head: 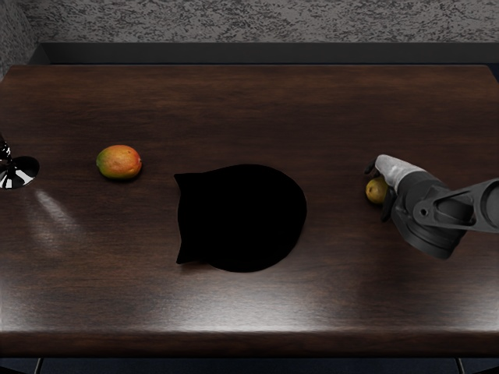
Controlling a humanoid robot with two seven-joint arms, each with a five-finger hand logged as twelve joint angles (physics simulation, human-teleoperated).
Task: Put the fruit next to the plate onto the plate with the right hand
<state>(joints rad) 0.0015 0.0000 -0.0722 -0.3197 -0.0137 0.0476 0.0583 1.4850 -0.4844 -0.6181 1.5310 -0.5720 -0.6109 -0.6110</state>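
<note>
Head view: dark wood table [249,101], black plate [240,218] near centre, outline irregular, nothing on it. Small yellow-green fruit [376,189] sits on the table right of the plate, well apart from it. Right hand [394,183] comes in from the right edge and is up against that fruit's right side, touching or nearly so. The hand is seen from behind and mostly dark, so I can't tell how far open it is or whether it has hold of the fruit. Red-orange mango [118,162] lies left of the plate. A shiny dark object [15,170] sits at the left edge, unclear what.
</note>
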